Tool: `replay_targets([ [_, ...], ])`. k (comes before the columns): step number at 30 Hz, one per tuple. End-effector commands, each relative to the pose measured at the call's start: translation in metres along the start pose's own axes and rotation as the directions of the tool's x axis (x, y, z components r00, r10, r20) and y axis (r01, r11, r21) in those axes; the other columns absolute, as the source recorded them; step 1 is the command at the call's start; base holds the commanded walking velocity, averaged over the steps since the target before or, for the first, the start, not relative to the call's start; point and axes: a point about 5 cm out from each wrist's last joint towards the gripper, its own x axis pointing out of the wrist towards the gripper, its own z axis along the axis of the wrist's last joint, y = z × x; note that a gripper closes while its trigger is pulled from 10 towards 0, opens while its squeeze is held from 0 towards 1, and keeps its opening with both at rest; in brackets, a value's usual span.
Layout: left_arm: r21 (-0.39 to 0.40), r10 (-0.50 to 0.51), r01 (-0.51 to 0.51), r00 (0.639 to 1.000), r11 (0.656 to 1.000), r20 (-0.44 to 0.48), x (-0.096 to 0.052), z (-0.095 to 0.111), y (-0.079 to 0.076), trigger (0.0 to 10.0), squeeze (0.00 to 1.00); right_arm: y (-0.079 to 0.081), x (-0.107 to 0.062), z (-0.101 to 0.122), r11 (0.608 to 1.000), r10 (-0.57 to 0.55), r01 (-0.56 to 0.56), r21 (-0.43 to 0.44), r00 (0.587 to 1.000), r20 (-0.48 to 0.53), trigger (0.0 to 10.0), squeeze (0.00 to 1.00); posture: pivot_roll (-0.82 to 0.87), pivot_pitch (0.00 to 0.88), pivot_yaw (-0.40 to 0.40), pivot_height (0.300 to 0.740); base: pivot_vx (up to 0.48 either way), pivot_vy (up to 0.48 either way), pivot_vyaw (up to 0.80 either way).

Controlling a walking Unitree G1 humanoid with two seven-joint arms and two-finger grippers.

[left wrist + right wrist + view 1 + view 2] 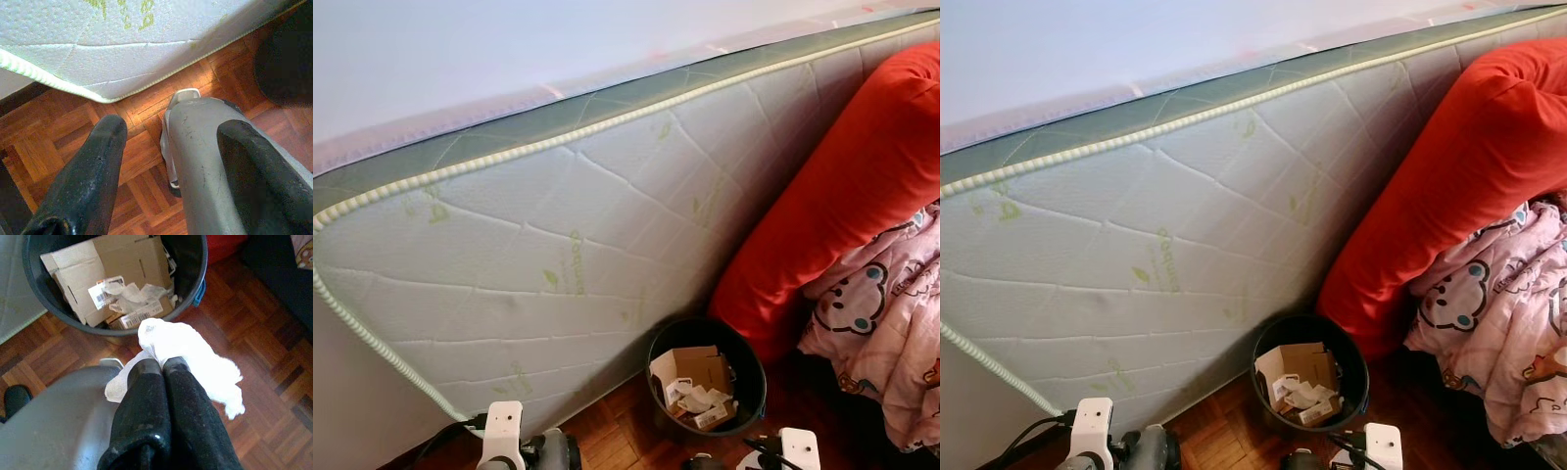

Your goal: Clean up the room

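You're seeing white quilted mattress (529, 245) with green leaf print, red bolster (842, 196), black bin (707, 390), brown parquet floor (274, 333).

The mattress (558, 245) is cut off by the frame at both ends. The red cushion (842, 196) and the patterned blanket (891, 323) run past the right edge. In the right wrist view, the black bin (195, 264) is cropped at the top, and the right gripper (164, 367) covers part of the white tissue (190, 357). Label print on the cardboard (122, 264) is too small to read.
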Motion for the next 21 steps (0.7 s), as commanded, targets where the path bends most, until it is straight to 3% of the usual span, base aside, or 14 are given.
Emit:
replay_targets([
  [1,0.0,-0.015,0.015,0.998,1.0,-0.068,-0.0032,-0.0162,-0.0043,10.0,0.0,-0.0019,-0.0016,-0.0033,1.0,-0.01,0.01,0.01,1.0,-0.004,10.0,0.0,0.0,0.082,-0.055,0.631,0.0,0.0,0.0],
  [15,-0.001,-0.013,0.013,0.997,1.0,-0.079,-0.0034,-0.0176,-0.004,10.0,0.0,-0.0019,-0.0015,-0.0016,1.0,-0.006,0.006,-0.019,1.0,0.007,10.0,0.0,0.0,0.083,-0.054,0.631,0.0,0.0,0.0],
  [21,0.0,-0.011,0.011,0.996,1.0,-0.084,-0.0038,-0.0189,-0.003,10.0,0.0,-0.0008,-0.0018,0.0061,1.0,0.006,-0.004,-0.028,0.996,0.088,10.0,0.0,0.0,0.084,-0.053,0.631,0.0,0.0,0.0],
])
